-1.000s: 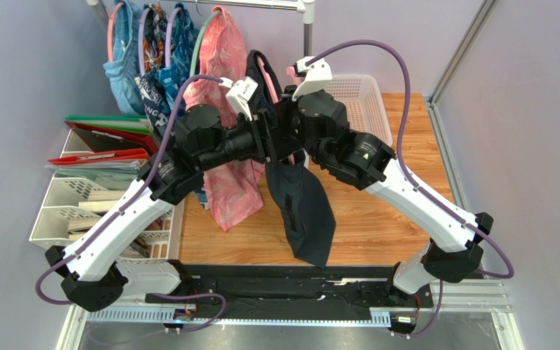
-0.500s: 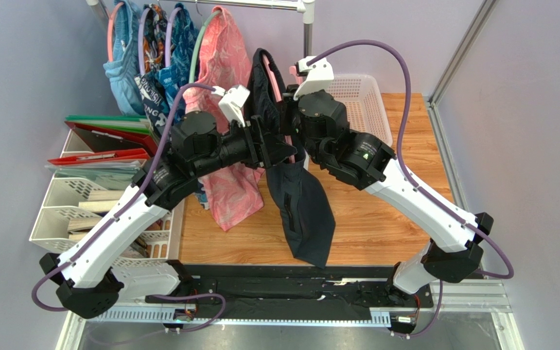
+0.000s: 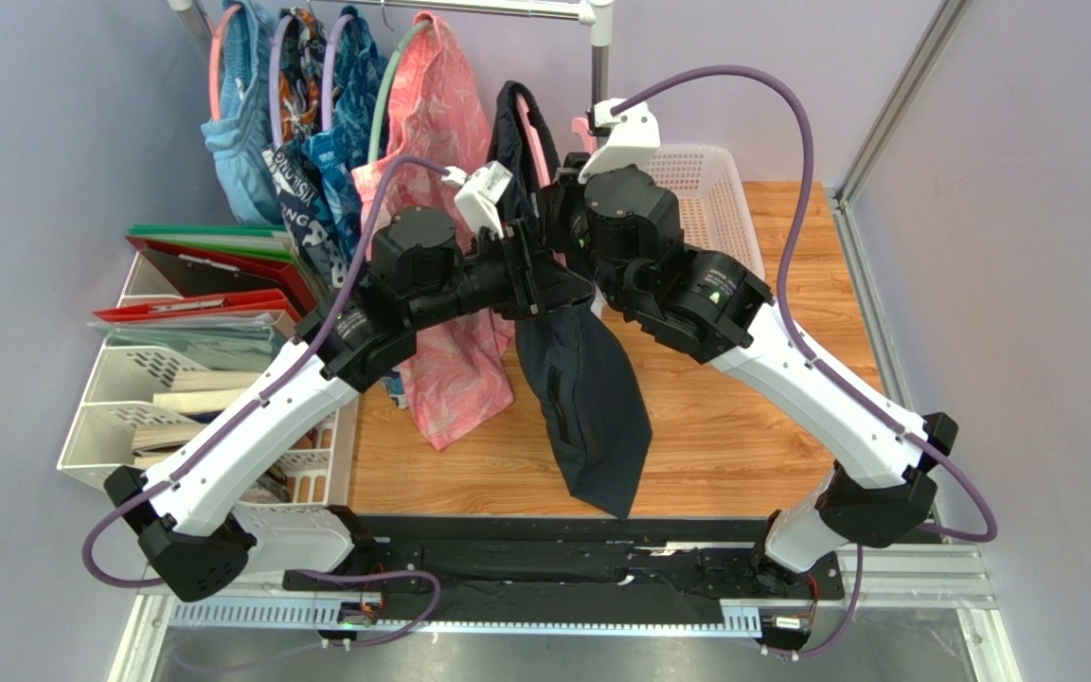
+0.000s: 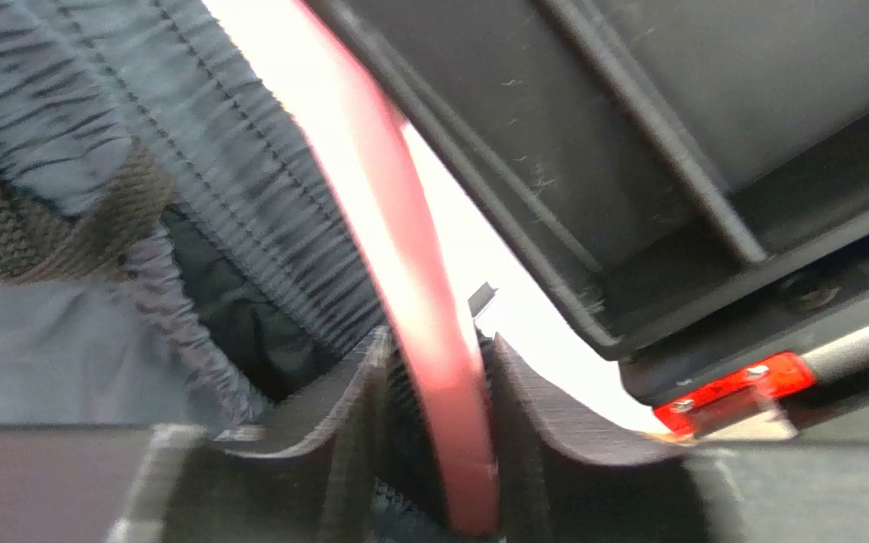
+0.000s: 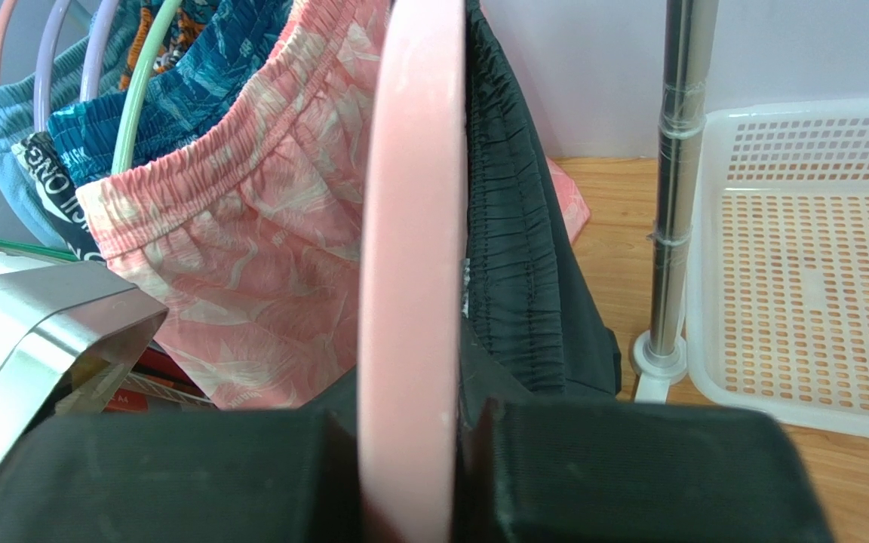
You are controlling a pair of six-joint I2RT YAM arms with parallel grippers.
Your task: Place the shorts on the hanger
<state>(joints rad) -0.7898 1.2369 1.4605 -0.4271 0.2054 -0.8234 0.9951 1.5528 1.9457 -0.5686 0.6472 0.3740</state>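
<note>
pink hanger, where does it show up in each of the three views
top external: pink hanger, a thin strip at upper centre
left wrist: a diagonal bar from top centre to bottom centre
right wrist: an upright bar down the middle
shared landmark: the black shorts, gathered waistband right beside it

The left arm (image 3: 246, 426) and the right arm (image 3: 808, 384) have white, flat-sided links dotted with small dark screws, joined by bulky round black joint housings (image 3: 416, 256). A purple cable (image 3: 782, 142) loops along each to a white wrist bracket (image 3: 627, 135). The left gripper (image 4: 439, 453) has ribbed black pads (image 4: 552, 407), and a small green mark (image 3: 715, 300) sits on the right arm's black housing.
</note>
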